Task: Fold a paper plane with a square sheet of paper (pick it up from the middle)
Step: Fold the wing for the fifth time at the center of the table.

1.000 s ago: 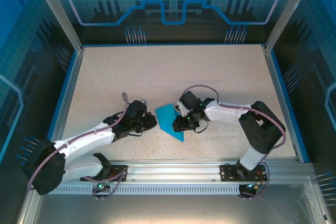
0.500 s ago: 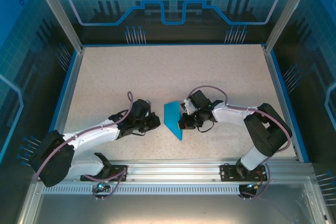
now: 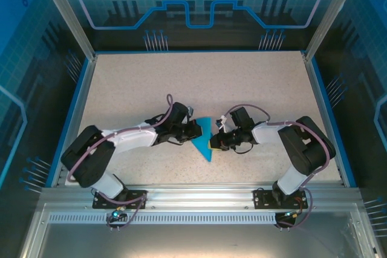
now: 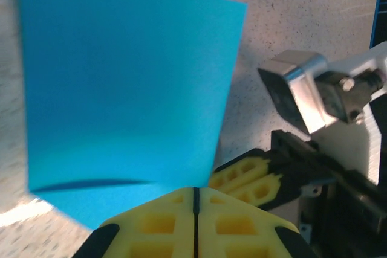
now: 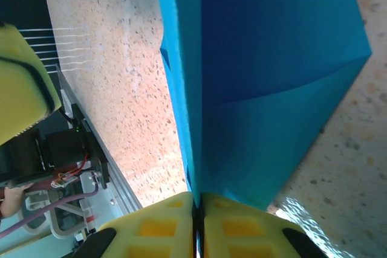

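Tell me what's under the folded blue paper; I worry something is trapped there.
Speckled table shows all around the folded blue paper. The patch directly beneath is covered, so nothing there can be checked. The right end effector pinches its fold.

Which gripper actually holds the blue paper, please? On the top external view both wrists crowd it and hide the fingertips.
Observer: On the right wrist view the right gripper is shut on the blue paper; a folded edge runs straight into its closed jaws.
Operator: Thank you. And the left one?
Observer: On the left wrist view the left gripper is shut too, jaws pressed together. The paper lies face-on just beyond its tips, so I cannot tell whether it pinches any of it.
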Action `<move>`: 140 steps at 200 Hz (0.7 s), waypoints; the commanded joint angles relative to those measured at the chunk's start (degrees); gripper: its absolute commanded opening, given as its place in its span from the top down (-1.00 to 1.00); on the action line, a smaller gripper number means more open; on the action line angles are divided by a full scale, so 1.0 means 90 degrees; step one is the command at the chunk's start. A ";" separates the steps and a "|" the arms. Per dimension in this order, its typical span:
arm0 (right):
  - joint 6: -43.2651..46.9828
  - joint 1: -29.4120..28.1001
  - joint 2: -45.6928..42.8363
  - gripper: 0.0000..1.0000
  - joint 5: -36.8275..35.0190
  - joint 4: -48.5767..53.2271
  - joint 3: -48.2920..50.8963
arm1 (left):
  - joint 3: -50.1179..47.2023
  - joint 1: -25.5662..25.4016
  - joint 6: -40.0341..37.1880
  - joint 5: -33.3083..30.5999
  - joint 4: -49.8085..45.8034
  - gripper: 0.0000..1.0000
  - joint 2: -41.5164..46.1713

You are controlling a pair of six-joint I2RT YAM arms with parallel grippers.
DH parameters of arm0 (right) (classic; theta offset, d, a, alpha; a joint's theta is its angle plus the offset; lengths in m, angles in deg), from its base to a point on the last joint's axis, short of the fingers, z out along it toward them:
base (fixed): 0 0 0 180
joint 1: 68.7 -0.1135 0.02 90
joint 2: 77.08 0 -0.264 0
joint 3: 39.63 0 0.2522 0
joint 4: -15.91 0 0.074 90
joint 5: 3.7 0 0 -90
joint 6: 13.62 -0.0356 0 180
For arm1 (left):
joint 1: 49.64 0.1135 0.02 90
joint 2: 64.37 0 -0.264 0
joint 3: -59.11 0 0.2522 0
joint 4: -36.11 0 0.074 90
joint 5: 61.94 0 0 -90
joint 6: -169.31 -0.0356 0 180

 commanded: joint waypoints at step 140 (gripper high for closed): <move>0.0447 0.0240 -0.0488 0.34 -0.1257 0.1549 0.0003 | 0.1422 -0.0239 -0.0122 0.0535 0.0286 0.94 -0.2148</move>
